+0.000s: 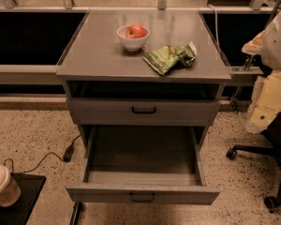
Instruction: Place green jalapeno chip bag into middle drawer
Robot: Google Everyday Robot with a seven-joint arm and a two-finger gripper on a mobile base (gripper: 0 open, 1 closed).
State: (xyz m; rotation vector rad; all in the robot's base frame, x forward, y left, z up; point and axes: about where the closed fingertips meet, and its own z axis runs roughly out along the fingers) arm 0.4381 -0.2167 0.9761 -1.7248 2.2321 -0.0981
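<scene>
The green jalapeno chip bag (pixel 170 58) lies on the cabinet surface (pixel 96 57), near right of a white bowl (pixel 133 41) holding a red apple (pixel 136 31). Below a shut drawer front (pixel 107 110), the middle drawer (pixel 143 191) stands pulled out. The gripper (pixel 271 102) is only a pale shape at the right edge, well apart from the bag; I cannot tell if it is open.

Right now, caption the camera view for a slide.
Chip bag lies beside the bowl on the cabinet top, not yet in the open drawer below; end effector at the right edge.
</scene>
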